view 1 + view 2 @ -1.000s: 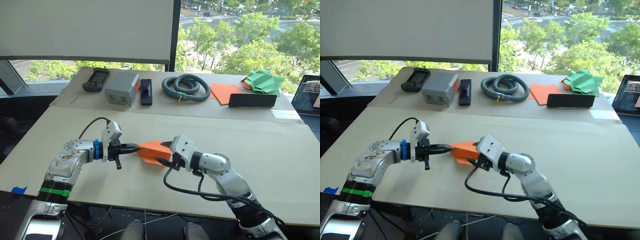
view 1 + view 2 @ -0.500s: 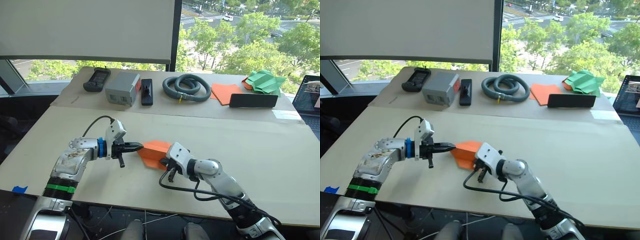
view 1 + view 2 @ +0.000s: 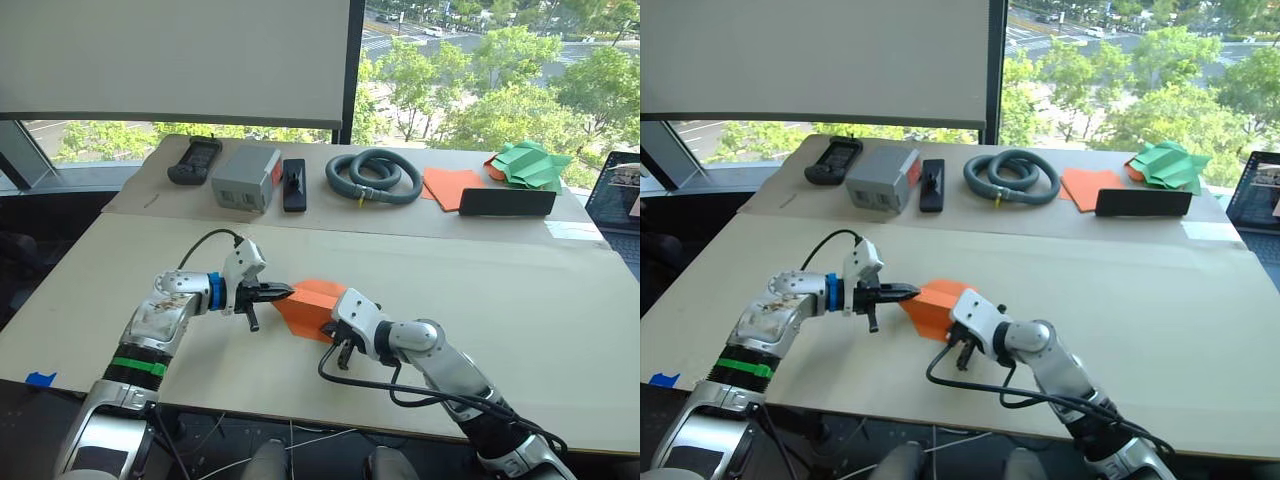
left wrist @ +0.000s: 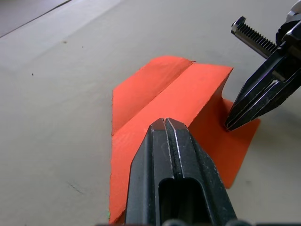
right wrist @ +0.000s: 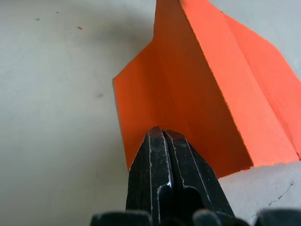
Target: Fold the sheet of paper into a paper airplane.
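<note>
Your two claws meet over the paper airplane (image 3: pixel 308 303) near the front middle of the table (image 3: pixel 560 300). The left gripper (image 3: pixel 284 293), fingers pressed together, comes at it from your left, tips on one wing; the right gripper (image 4: pixel 229 126), likewise clenched, bears down on the opposite wing and sits nearest. The dart's long axis appears to run mostly side to side, ridge raised between two flat bright orange wings.

Bright daylight from window (image 3: pixel 480 70), soft shadows, sharp focus
</note>
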Controlling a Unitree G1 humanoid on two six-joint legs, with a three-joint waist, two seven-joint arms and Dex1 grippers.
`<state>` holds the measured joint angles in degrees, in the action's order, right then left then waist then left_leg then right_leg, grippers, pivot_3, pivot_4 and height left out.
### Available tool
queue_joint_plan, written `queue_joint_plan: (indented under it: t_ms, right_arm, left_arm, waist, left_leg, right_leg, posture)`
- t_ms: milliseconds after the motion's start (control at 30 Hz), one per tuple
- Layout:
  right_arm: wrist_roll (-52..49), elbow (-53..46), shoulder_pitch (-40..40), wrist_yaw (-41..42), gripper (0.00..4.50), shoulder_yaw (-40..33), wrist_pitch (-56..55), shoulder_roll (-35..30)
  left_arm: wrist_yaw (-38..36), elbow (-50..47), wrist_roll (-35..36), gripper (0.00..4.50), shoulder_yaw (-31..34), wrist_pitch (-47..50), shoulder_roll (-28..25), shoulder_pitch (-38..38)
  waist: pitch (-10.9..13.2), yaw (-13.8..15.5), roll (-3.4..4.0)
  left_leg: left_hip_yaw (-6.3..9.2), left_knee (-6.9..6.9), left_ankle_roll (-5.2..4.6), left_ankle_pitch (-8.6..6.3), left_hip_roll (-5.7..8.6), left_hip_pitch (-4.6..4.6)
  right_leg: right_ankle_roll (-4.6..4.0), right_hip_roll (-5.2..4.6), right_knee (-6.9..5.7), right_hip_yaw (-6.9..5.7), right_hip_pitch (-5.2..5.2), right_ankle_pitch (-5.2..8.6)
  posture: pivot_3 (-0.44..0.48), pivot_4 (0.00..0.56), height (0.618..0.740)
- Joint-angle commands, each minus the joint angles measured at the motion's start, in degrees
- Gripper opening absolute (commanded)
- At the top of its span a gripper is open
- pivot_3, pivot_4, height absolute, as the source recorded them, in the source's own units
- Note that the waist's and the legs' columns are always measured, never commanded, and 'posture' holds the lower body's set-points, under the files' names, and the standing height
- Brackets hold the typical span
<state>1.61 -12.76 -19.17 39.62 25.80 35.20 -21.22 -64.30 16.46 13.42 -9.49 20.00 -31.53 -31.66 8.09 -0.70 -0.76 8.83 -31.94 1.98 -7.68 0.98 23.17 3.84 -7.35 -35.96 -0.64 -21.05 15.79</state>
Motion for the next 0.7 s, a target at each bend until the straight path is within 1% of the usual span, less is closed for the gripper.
queue_joint_plan:
  t_ms: [33,200,300,433,533,700]
  right_arm:
    - [0.75,-0.13,1.67,1.15,0.03,2.44,2.74,-1.65]
    - [0.66,-1.25,1.78,1.04,0.03,2.83,3.41,-2.52]
    - [0.88,-1.42,1.68,1.17,0.03,3.49,4.45,-3.08]
    - [0.52,-1.39,1.36,1.60,0.03,4.45,7.74,-3.55]
    - [1.00,-1.10,0.92,1.71,0.03,5.44,7.95,-4.13]
    - [0.77,-1.26,0.89,1.61,0.03,5.87,7.94,-4.26]
  left_arm:
    - [0.30,1.90,-1.87,0.00,-0.48,-2.22,0.41,-2.89]
    - [-1.21,2.23,-2.37,0.00,-1.09,-2.69,0.90,-3.47]
    - [-2.00,0.56,-1.13,0.00,-0.12,-1.62,0.80,-3.66]
    - [-1.95,4.14,-2.44,0.00,0.23,-3.41,0.52,-6.18]
    - [-2.32,7.17,-2.40,0.00,0.62,-4.24,0.78,-8.66]
    - [-3.61,14.03,-7.53,0.00,-3.24,-10.12,0.91,-10.71]
  waist:
    - [-0.01,0.01,-0.01]
    - [-0.01,-0.04,-0.01]
    - [-0.01,0.01,-0.02]
    - [-0.01,0.04,-0.02]
    - [-0.04,0.01,-0.04]
    - [-0.17,-0.03,-0.02]
  left_leg:
    - [0.00,-0.01,0.00,0.00,0.00,0.00]
    - [0.00,-0.01,0.00,0.00,0.00,0.00]
    - [0.00,-0.01,0.01,0.00,0.00,0.02]
    - [0.01,-0.01,0.01,-0.01,0.00,0.02]
    - [0.01,-0.01,0.01,-0.01,0.00,0.01]
    - [0.00,-0.02,0.00,0.00,0.00,0.00]
  right_leg:
    - [0.03,0.00,0.00,-0.01,0.00,-0.01]
    - [0.26,0.00,0.01,-0.01,0.00,-0.14]
    - [0.27,0.00,0.01,-0.01,0.00,-0.13]
    - [0.27,0.00,0.02,-0.04,0.01,-0.13]
    - [0.27,0.00,0.03,-0.04,0.02,-0.13]
    - [0.30,0.00,0.02,-0.05,0.04,-0.14]
  posture:
    - [0.000,0.150,0.702]
    - [0.000,0.150,0.702]
    - [0.000,0.150,0.702]
    - [0.000,0.150,0.702]
    - [0.000,0.150,0.702]
    - [0.000,0.150,0.702]
